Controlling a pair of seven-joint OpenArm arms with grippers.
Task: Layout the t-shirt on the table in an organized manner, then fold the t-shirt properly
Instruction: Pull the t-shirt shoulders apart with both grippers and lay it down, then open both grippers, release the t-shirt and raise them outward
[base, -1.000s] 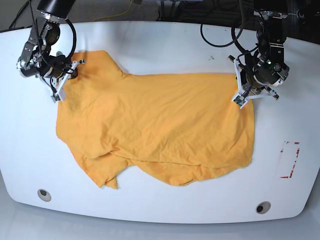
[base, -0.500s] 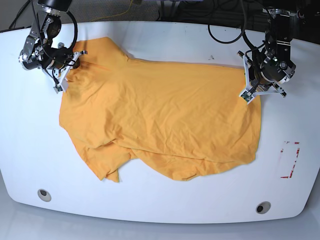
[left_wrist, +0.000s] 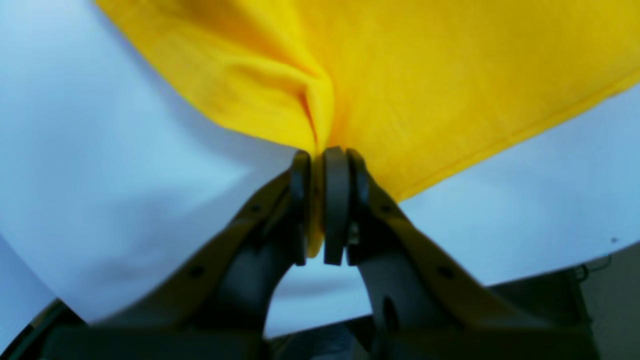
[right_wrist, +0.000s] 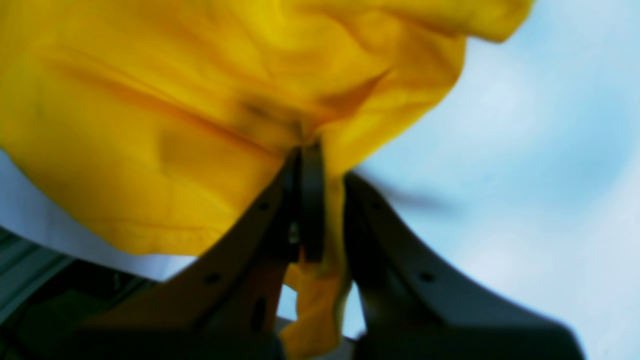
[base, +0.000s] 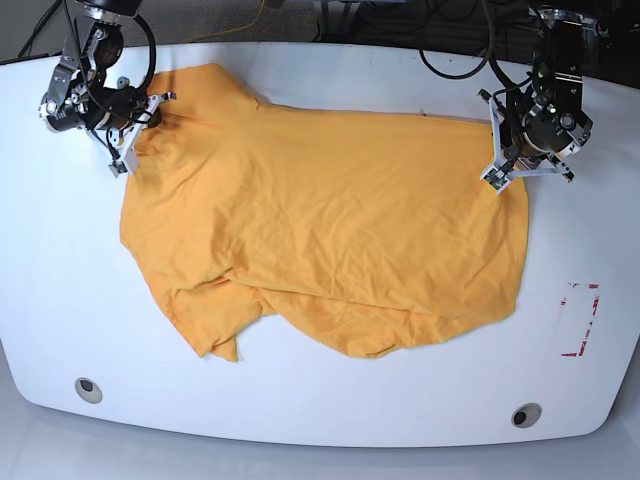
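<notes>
The t-shirt (base: 330, 225) lies spread across the middle of the white desk (base: 300, 410), orange-yellow and finely wrinkled, its far edge pulled fairly straight between the two arms. Along the near side the fabric is doubled under in loose folds, with a sleeve (crumpled, pointing toward the near edge) at the base view's lower left. The left gripper (left_wrist: 322, 200) has its fingers clamped on a pinch of the t-shirt's hemmed edge. The right gripper (right_wrist: 320, 200) is likewise clamped on bunched fabric, a tail hanging between its fingers.
</notes>
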